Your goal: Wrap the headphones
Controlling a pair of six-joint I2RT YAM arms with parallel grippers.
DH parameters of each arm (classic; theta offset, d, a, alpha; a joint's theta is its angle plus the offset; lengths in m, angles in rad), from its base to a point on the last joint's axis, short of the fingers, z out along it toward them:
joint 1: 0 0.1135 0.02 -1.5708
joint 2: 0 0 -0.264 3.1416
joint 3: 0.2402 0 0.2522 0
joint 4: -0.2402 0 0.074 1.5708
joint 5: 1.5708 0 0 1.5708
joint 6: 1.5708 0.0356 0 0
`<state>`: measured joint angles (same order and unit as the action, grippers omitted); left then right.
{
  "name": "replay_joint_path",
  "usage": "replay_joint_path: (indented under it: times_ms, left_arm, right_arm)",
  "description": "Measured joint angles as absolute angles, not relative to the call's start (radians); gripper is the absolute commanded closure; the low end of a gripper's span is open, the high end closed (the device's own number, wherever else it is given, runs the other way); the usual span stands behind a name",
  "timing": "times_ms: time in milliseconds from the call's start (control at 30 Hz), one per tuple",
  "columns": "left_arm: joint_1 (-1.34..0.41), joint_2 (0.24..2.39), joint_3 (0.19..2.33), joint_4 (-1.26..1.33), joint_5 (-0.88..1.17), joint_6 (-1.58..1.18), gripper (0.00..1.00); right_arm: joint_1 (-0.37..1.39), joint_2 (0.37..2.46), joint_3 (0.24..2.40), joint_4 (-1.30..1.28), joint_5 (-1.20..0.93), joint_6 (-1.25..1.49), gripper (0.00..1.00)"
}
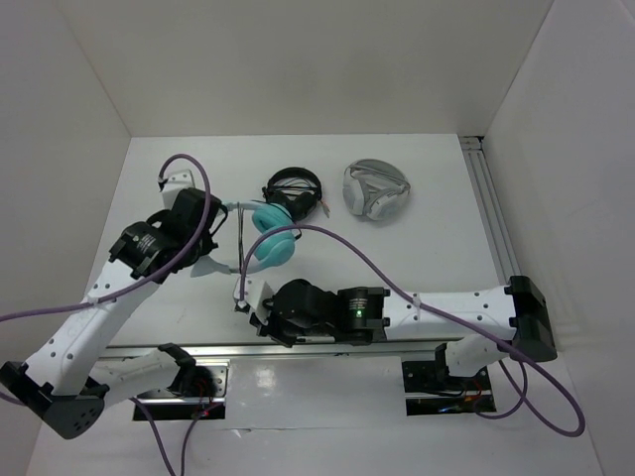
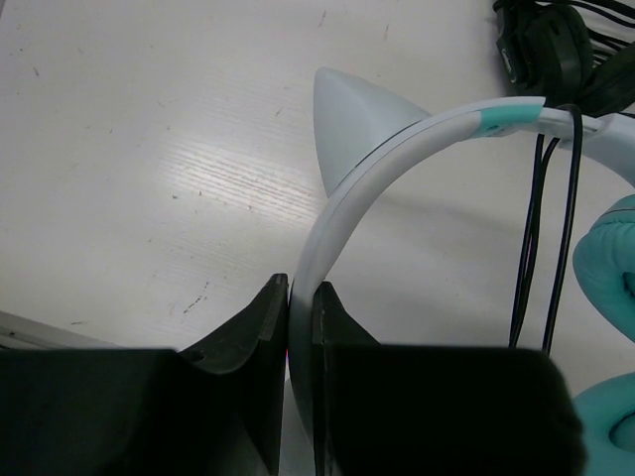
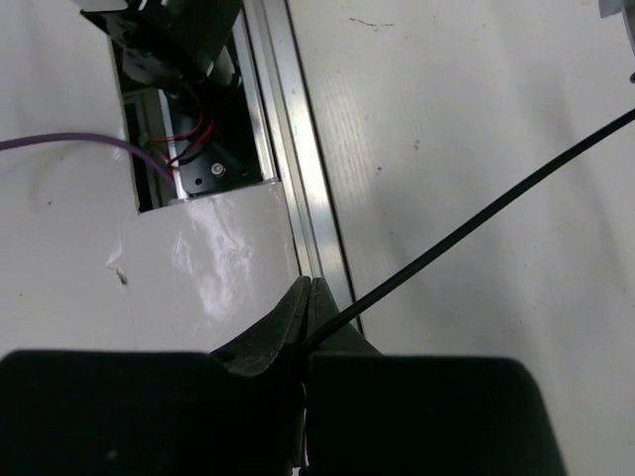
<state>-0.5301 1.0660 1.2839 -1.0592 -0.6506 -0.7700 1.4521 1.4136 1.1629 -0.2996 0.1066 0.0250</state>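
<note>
The headphones (image 1: 274, 244) are held up above the table, teal ear cups (image 2: 607, 266) together. My left gripper (image 2: 301, 288) is shut on their pale headband (image 2: 397, 149), just below a cat-ear point (image 2: 349, 117); from above it (image 1: 214, 238) sits left of the cups. The thin black cable (image 2: 536, 238) is wound across between the band's two sides. My right gripper (image 3: 309, 288) is shut on the cable (image 3: 476, 218), which runs taut up to the right. In the top view this gripper (image 1: 241, 299) is near the table's front edge, below the cups.
All-black headphones (image 1: 294, 188) sit just behind the teal pair, also showing at the left wrist view's top right (image 2: 551, 45). Grey-white headphones (image 1: 375, 190) lie further right. A metal rail (image 3: 308, 178) edges the table's front, beside an opening with wires (image 3: 189, 129). Another rail (image 1: 491, 213) lines the right side.
</note>
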Motion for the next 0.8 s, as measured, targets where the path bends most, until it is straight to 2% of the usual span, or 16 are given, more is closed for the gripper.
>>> replay_joint_path:
  times_ms: [267,433,667,800]
  left_arm:
    - [-0.527,1.103,1.253,-1.040,-0.586,-0.698,1.00]
    - [-0.537,1.116,1.150,-0.986,-0.536,-0.626,1.00]
    - [-0.729,1.114,1.090,-0.879,-0.585,-0.487,1.00]
    - [-0.824,1.071,1.061,-0.842,-0.632,-0.430,1.00]
  right_arm:
    - [1.451,1.412,1.219,-0.406,0.068,-0.025,1.00]
    - [1.451,1.412,1.269,-0.507,0.173,-0.057,1.00]
    - [1.477,1.412,1.284,-0.607,0.364,-0.133,0.98]
    - [1.484,1.412,1.283,-0.632,0.456,-0.167,0.91]
